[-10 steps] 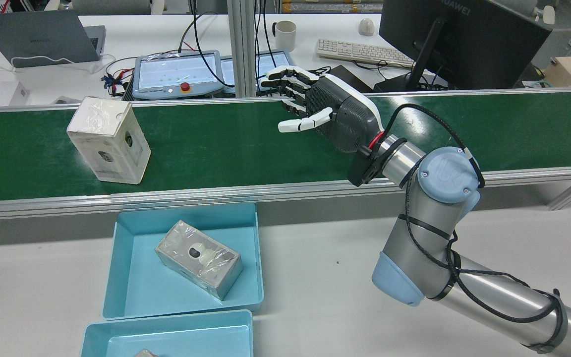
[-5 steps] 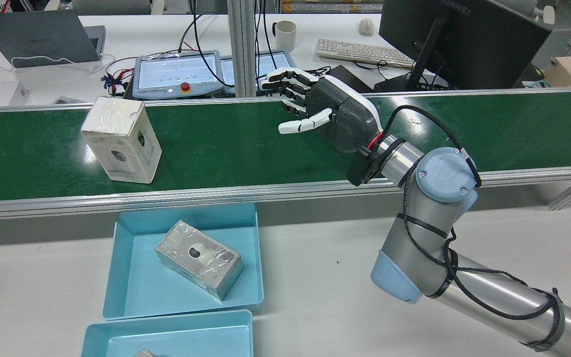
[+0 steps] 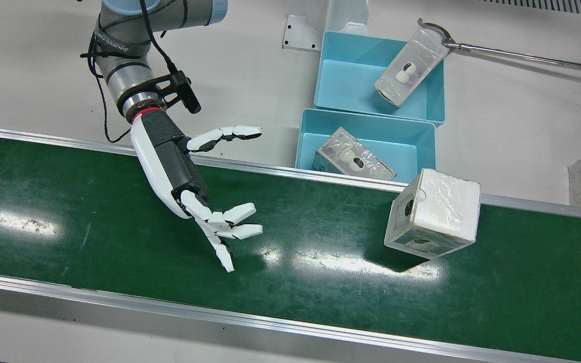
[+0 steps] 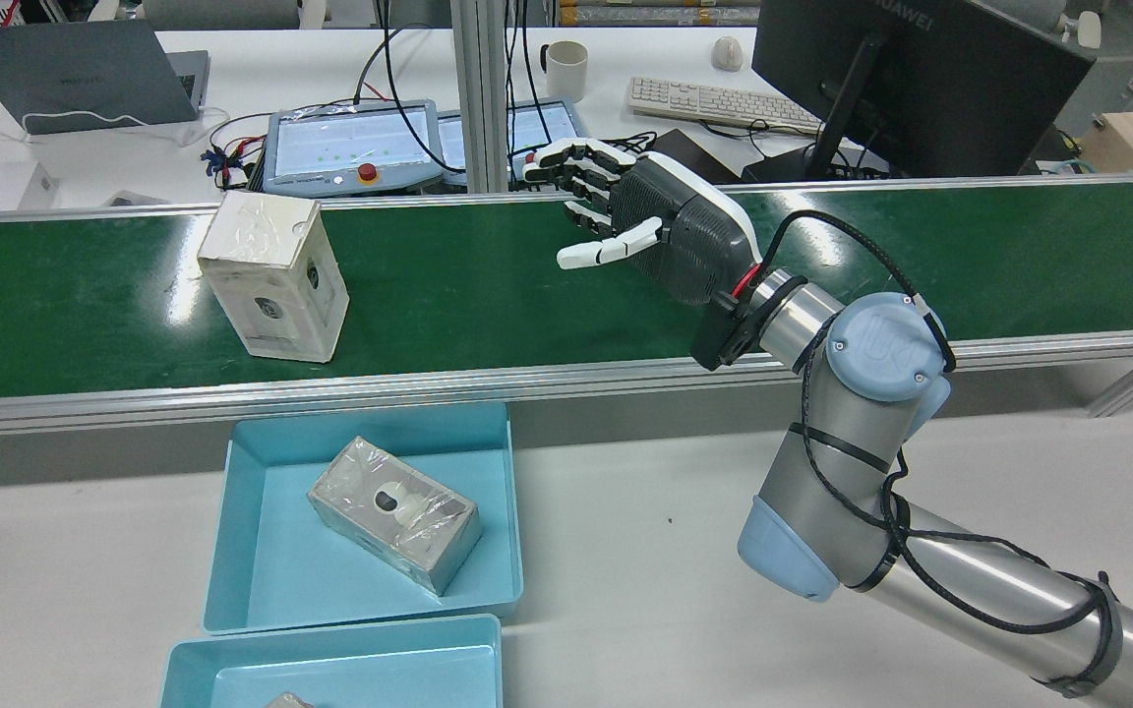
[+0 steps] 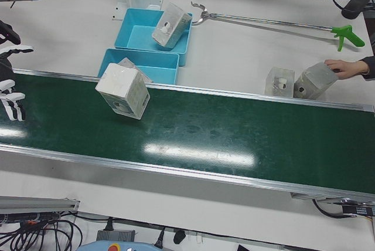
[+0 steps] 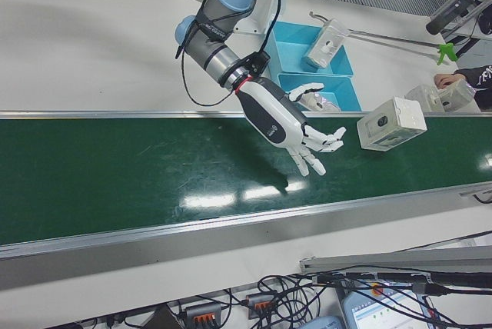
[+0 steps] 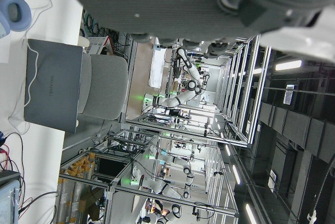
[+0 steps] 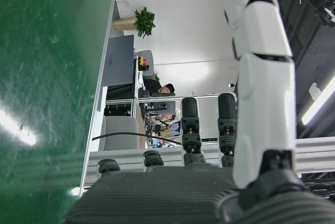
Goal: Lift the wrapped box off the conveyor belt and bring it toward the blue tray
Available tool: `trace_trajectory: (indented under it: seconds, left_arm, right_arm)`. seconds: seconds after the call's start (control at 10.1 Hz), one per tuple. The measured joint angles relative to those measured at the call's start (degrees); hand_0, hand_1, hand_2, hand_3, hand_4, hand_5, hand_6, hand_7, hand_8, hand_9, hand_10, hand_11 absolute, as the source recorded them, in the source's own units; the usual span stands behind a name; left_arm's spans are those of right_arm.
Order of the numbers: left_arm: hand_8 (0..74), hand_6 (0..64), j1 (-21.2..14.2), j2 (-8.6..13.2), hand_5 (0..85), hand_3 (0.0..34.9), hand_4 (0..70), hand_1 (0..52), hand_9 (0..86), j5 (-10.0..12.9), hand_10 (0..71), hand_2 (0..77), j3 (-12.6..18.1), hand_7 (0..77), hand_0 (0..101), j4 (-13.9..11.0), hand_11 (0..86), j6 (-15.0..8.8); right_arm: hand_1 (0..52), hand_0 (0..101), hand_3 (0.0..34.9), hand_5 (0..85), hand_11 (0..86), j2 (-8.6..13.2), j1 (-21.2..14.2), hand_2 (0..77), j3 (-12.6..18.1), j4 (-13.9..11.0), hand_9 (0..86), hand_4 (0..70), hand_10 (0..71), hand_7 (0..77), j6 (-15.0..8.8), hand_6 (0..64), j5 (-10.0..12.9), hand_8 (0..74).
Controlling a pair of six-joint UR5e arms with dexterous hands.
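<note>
while the right hand (image 4: 660, 221) hangs over the middle of the conveyor belt (image 4: 488, 285) with its fingers (image 3: 220, 222) spread and nothing between them, the wrapped box (image 4: 273, 275) stands on the green belt well apart from it, toward the side where the blue tray (image 4: 262, 580) sits on the worktop (image 4: 626, 551) just beside the belt's rail. the left hand is open: its own camera shows a dark underside and the room beyond.

the likely trouble is timing. if the belt is running, a late or early closing would clip a corner and topple the box, and the glossy film wrap may let it slip in a loose hold. the tray already holds another wrapped box (image 4: 394, 511), so room is tight.

the box stands on end, long axis upright, slightly turned on the belt; the face with the round window points toward the robot's side in the rear view.
</note>
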Motion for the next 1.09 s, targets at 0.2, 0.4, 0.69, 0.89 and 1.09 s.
trace_trajectory:
  seconds: [0.2,0.4,0.69,0.89,1.09]
  left_arm:
    - [0.0,0.0,0.0,0.0,1.1,0.0,0.0,0.0,0.0,0.0,0.5,0.5,0.0,0.0,0,0.0,0.0,0.0]
    - [0.0,0.0,0.0,0.0,1.1,0.0,0.0,0.0,0.0,0.0,0.5,0.5,0.0,0.0,0,0.0,0.0,0.0]
    - [0.0,0.0,0.0,0.0,1.1,0.0,0.0,0.0,0.0,0.0,0.0,0.5,0.0,0.0,0,0.0,0.0,0.0]
    - [0.0,0.0,0.0,0.0,1.1,0.0,0.0,0.0,0.0,0.0,0.5,0.5,0.0,0.5,0,0.0,0.0,0.0]
    - [0.0,0.0,0.0,0.0,1.1,0.0,0.0,0.0,0.0,0.0,0.5,0.5,0.0,0.0,0,0.0,0.0,0.0]
  right_arm:
    - [16.9,50,20.7,35.5,1.1,-0.12,-0.32,18.0,0.04,-0.01,5.4,13.6,0.0,26.7,-0.23,6.0,-0.06,0.0]
    - [16.9,49,20.6,34.4,1.1,-0.17,-0.44,17.5,0.15,-0.19,5.4,12.0,0.0,25.1,-0.27,6.0,-0.08,0.0]
    - [15.3,49,21.8,34.4,1.1,-0.09,-0.48,16.4,0.2,-0.71,3.8,12.0,0.0,25.1,-0.33,4.9,-0.09,0.0]
    - [15.3,49,21.7,34.4,1.1,-0.04,-0.74,16.4,0.09,-0.78,3.8,12.0,0.0,25.1,-0.69,4.9,-0.09,0.0]
    - [15.3,49,21.8,34.4,1.1,0.02,-1.03,17.5,0.03,-0.8,3.8,12.0,0.0,25.1,-1.31,4.9,-0.04,0.0]
